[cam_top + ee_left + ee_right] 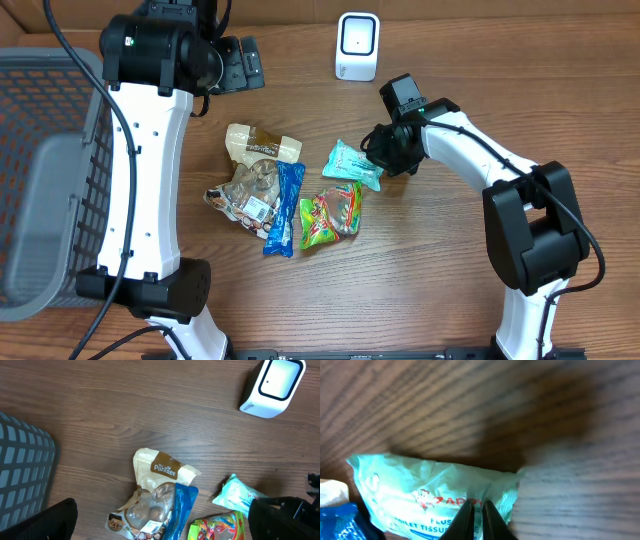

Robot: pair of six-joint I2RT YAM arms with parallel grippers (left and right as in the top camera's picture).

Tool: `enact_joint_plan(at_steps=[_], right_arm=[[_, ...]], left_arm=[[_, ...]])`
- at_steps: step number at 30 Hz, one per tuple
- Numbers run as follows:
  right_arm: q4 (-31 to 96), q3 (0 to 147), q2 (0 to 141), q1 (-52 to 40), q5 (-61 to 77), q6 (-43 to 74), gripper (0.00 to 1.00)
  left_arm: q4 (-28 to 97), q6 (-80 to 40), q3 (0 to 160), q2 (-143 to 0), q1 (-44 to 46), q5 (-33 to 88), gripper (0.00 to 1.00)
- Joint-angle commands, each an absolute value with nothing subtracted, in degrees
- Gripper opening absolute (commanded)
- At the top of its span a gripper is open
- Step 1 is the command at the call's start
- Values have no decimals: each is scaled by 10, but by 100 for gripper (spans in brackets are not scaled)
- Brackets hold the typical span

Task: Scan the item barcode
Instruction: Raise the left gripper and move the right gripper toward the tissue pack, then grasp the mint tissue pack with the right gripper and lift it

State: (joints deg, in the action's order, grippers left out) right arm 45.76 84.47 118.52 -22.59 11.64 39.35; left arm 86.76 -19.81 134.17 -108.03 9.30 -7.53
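Observation:
The white barcode scanner [357, 45] [272, 386] stands at the table's far edge. A mint-green toilet tissue pack [352, 163] [240, 496] [430, 495] lies on the wood to the right of a pile of packets. My right gripper [378, 158] [474, 505] is shut just over that pack's right part, its fingers not yet pinching the wrapper. No barcode shows on the pack. My left gripper [235, 62] [161, 505] hangs high over the table's far left, open and empty, with the pile below it.
A clear Pantree snack bag [255, 170] [160, 485], a blue packet [285, 208] [180, 510] and a colourful green candy bag [330, 212] [217, 527] lie together mid-table. A grey mesh basket [50, 170] [22, 475] fills the left side.

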Motion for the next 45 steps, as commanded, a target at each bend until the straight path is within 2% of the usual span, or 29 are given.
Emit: enact_joint_plan(at_steps=[1, 3, 5, 7, 9, 11, 12, 15, 19, 25, 30, 35, 36, 45], right_arm=[[475, 858, 1196, -224, 119, 364, 8], [503, 882, 1196, -217, 130, 310, 11], [546, 919, 1196, -211, 132, 234, 22], [593, 958, 1196, -209, 131, 142, 40], [626, 993, 1196, -209, 131, 51, 67], [636, 1018, 1196, -209, 131, -20, 86], [632, 1024, 1196, -210, 131, -47, 92], [600, 1024, 1196, -210, 139, -126, 99], [572, 1013, 1199, -210, 206, -232, 99], [569, 1003, 1216, -210, 229, -288, 97], [574, 1003, 1255, -209, 271, -303, 88], [573, 1003, 1288, -207, 268, -302, 68], [575, 1003, 1291, -205, 267, -300, 67], [565, 974, 1296, -179, 260, -298, 68]], left_arm=[[866, -210, 1337, -1081, 94, -75, 100], [865, -210, 1337, -1081, 94, -75, 100], [865, -210, 1337, -1081, 94, -75, 100], [866, -210, 1337, -1081, 94, -75, 100], [865, -210, 1337, -1081, 94, -75, 100], [866, -210, 1337, -1081, 94, -75, 100], [866, -210, 1337, -1081, 94, -75, 100], [865, -210, 1337, -1081, 94, -75, 100], [866, -210, 1337, -1081, 93, -75, 100], [866, -210, 1337, -1081, 94, -75, 100], [865, -210, 1337, -1081, 94, -75, 100], [865, -210, 1337, -1081, 94, -75, 99], [866, -210, 1337, -1081, 94, -75, 100], [866, -210, 1337, -1081, 94, -75, 100]])
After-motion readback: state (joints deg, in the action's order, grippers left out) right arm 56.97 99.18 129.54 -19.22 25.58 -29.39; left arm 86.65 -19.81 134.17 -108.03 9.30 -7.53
